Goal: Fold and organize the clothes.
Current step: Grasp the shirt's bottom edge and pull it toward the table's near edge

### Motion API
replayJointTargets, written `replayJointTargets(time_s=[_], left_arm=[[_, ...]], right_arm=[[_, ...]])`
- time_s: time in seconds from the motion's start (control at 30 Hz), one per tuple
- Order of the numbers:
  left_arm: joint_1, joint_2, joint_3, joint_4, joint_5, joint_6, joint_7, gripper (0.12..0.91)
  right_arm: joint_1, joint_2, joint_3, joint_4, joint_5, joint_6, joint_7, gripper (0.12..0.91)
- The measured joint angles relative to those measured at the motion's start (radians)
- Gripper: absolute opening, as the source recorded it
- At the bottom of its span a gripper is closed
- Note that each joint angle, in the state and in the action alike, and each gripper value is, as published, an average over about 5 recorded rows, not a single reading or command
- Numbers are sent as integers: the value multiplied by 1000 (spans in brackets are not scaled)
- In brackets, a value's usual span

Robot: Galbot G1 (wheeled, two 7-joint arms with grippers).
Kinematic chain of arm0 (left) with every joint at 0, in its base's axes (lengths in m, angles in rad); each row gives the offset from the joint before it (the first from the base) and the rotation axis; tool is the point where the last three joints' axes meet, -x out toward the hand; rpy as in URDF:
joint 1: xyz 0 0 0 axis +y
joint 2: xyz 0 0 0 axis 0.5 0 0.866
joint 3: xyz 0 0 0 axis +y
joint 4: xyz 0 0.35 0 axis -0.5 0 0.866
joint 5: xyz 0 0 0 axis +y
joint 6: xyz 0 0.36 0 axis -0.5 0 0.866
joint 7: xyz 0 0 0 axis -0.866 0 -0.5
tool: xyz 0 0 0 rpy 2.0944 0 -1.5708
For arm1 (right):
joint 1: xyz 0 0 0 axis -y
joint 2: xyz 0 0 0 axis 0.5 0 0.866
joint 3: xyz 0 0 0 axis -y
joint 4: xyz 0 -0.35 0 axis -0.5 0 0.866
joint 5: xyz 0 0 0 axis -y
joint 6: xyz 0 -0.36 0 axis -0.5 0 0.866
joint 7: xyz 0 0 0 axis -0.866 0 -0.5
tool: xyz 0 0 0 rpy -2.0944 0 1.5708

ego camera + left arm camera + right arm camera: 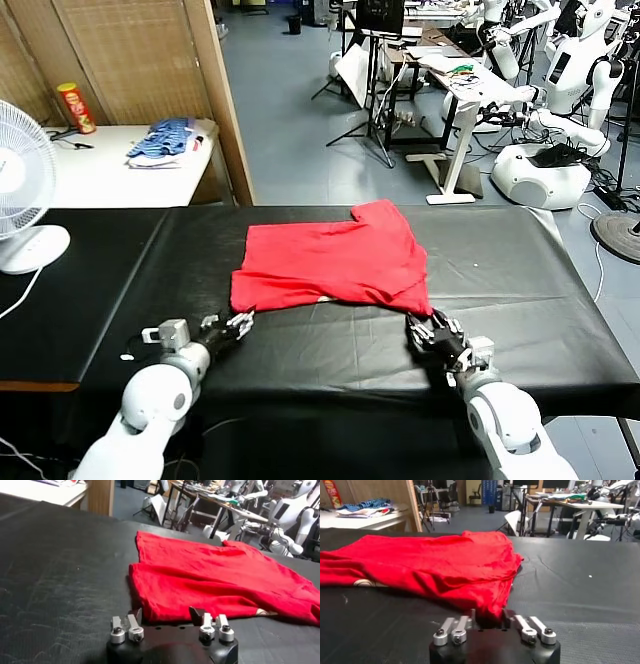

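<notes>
Red T-shirt (330, 265) on black table (520, 300), left gripper (165, 616) open at hem, right gripper (490, 616) closing on corner

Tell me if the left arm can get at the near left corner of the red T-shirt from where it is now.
Probably yes. The left gripper sits open at the red T-shirt's near left corner on the black table, with nothing between them.

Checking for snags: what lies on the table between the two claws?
Only the red shirt's near hem; the head view shows it spanning from the left claw to the right claw, over black table.
</notes>
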Motion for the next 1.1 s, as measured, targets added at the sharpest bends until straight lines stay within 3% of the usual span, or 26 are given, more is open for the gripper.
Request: replayJointTargets(time_s=[0.1,0.2,0.5,0.7,0.93,1.0,1.1], left_arm=[[-4,2,3,10,21,-1,1,200],[2,12,5,6,64,3,-3,131],[85,107,6,-105,158,50,-2,127],[174,184,-17,-206,146,78,8,127],[272,235,-53,-284,145,79,13,127],[294,241,-63,-298,147,77,15,127],[322,245,-78,-319,150,83,16,136]], right_arm=[[-3,-9,0,14,19,-25,17,131],[-12,-25,6,40,59,-69,43,131],[-80,-75,36,163,128,-186,100,131],[-176,-68,49,251,110,-215,130,131],[-285,-44,54,328,84,-234,150,135],[-312,-41,59,350,84,-251,159,173],[-351,-41,68,390,84,-290,179,310]])
